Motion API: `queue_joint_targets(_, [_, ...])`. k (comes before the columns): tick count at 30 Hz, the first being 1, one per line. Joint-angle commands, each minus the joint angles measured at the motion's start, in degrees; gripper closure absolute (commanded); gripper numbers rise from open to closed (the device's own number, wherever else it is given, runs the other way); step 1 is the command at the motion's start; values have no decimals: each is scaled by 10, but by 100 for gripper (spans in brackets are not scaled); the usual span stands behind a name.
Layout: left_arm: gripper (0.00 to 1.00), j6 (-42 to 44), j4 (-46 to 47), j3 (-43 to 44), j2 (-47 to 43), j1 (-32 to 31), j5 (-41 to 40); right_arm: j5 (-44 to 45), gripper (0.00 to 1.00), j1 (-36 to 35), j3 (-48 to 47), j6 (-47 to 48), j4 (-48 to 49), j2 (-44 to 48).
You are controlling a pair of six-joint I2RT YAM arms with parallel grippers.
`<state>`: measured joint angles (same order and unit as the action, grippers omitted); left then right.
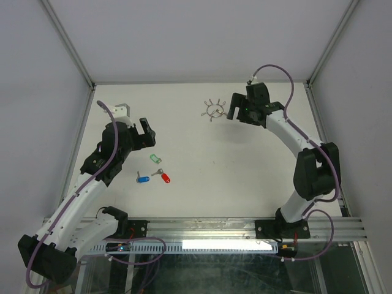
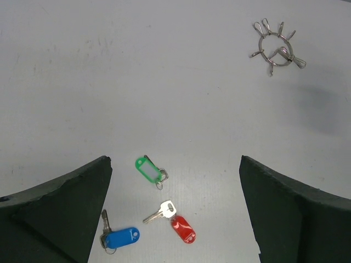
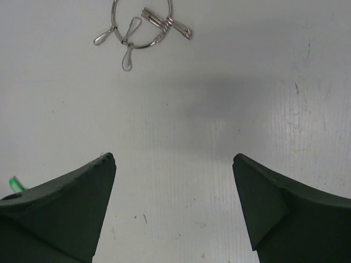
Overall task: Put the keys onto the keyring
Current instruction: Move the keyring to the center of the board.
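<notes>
Three keys lie on the white table: green (image 1: 155, 158), blue (image 1: 143, 180) and red (image 1: 165, 177). In the left wrist view the green key (image 2: 148, 170), the blue key (image 2: 120, 238) and the red key (image 2: 182, 228) lie between and ahead of my fingers. The keyring (image 1: 214, 110), a silver ring with spoke-like clips, lies at the far middle; it also shows in the left wrist view (image 2: 277, 49) and the right wrist view (image 3: 141, 24). My left gripper (image 1: 147, 132) is open and empty, just behind the keys. My right gripper (image 1: 236, 110) is open and empty, just right of the keyring.
Metal frame posts and grey walls border the table at the back and sides. An aluminium rail (image 1: 245, 228) runs along the near edge.
</notes>
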<state>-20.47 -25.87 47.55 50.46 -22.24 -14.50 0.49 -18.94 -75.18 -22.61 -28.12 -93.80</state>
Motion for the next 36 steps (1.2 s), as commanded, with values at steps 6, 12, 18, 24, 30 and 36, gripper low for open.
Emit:
queue_joint_targets(6, [1,-17,14,10,11,53,63,57,10,-17,-113,-6,59,-106])
queue_joint_targets(12, [1,-12,14,10,14,65,76,65,10,-19,-174,-2,68,-171])
queue_joint_targets(18, [1,-10,16,9,13,71,82,83,10,-19,-235,9,72,-227])
queue_joint_targets(24, [1,-10,22,9,25,83,111,98,11,-18,-297,24,55,-289])
queue_joint_targets(30, [1,-7,26,5,26,86,121,98,19,-18,-349,44,35,-339])
queue_joint_targets(36, [1,-6,31,4,32,90,136,104,31,-18,-398,68,24,-381])
